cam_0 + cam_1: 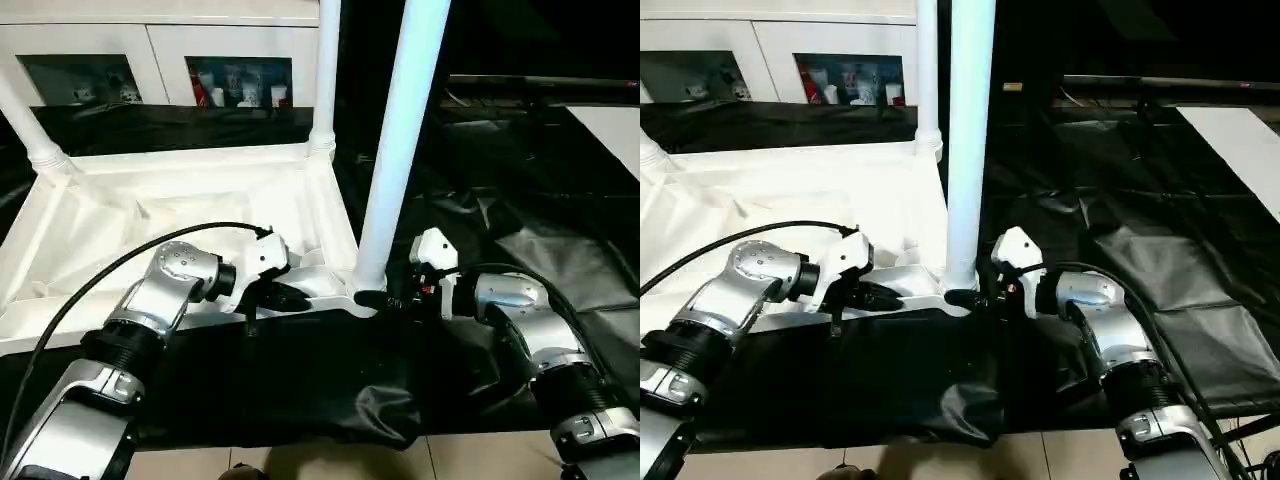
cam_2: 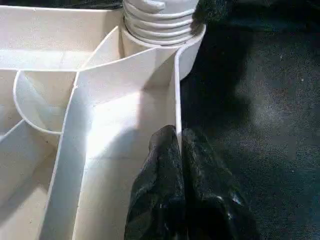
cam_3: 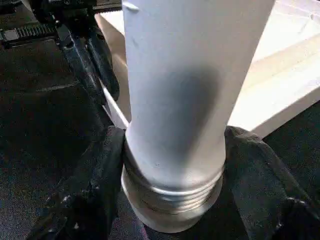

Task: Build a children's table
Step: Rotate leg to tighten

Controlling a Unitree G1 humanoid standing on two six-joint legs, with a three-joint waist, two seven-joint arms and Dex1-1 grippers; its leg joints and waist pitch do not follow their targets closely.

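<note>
**Children's table, inverted on bench: near corner held**

Left gripper [image 2: 177,175]: pinched on the near rim of the tabletop [image 1: 180,215], beside the corner socket. Right gripper [image 3: 172,165]: both fingers [image 3: 90,190] are pressed against the base of the near leg [image 1: 400,140], apparently at its threaded end, which is seated upright in that socket. Black-sheeted bench [image 1: 520,180]: tabletop is carried ribbed side up. Far legs [image 1: 325,70]: stood in rear sockets. Cabinet [image 1: 150,45]: set behind.
</note>
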